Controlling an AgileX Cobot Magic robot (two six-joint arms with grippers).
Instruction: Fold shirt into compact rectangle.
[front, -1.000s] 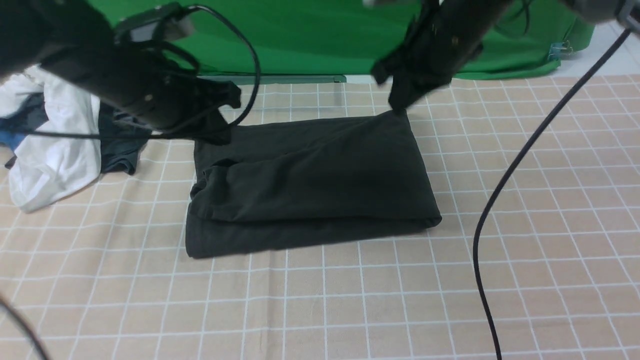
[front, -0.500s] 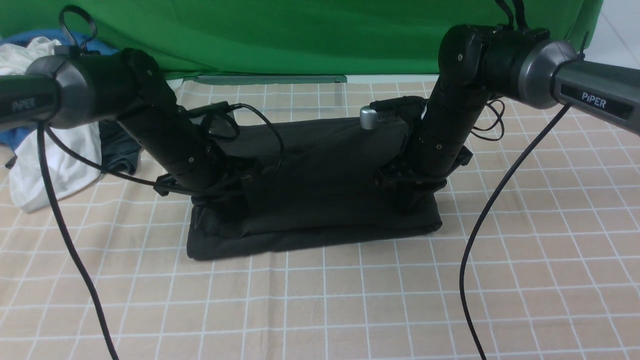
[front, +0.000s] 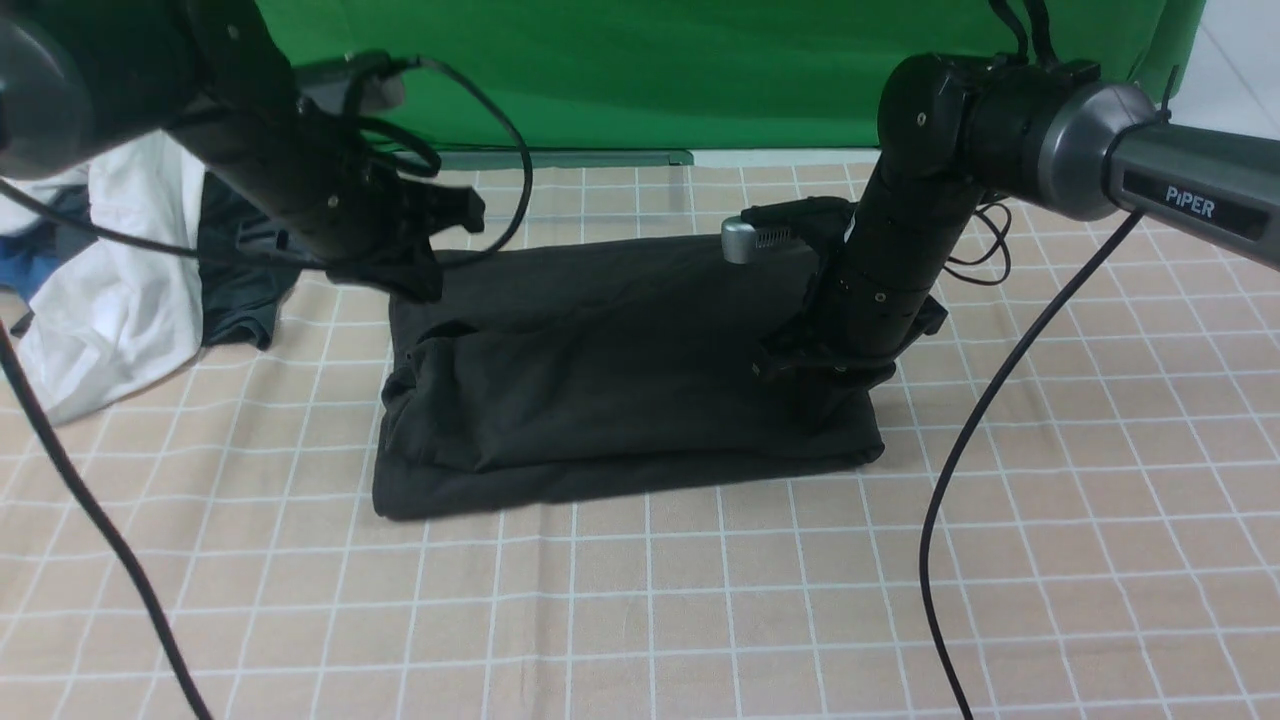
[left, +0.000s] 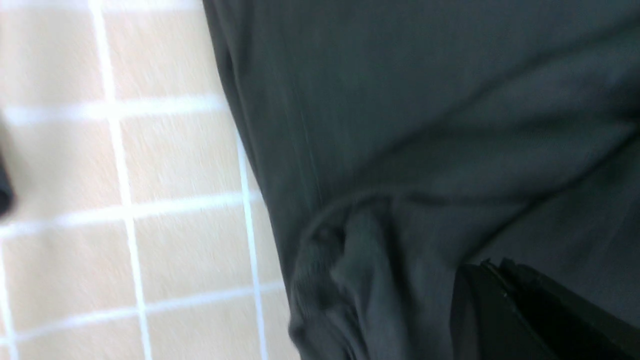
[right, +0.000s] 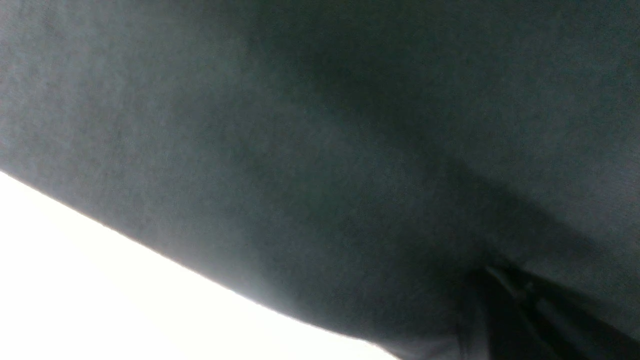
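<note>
The shirt (front: 620, 370) lies in the middle of the frame on the tabletop (front: 700, 600), folded into a thick, roughly rectangular bundle. Its left end is puffed and rumpled, and the upper layer sits back from the lower one along the near edge.

Half a second ago both arms are low on the bundle. Now the left arm (front: 300, 190) is up in the upper left of the frame, by the shirt's far left corner. The left fingers (left: 540, 315) are clenched just over the bunched cloth, and I cannot tell whether they pinch any of it. The right arm (front: 900, 260) stays down at the right end. The right fingers (right: 530, 315) are clenched with their tips against the fabric, but whether they hold cloth or only press on it is not clear.

The press on the left side looks finished, and the fold seems close to done. The loose left end probably needs smoothing before the rectangle counts as compact.

A white garment (front: 120, 280) and a dark garment (front: 235, 290) lie apart at the left edge, clear of the shirt
</note>
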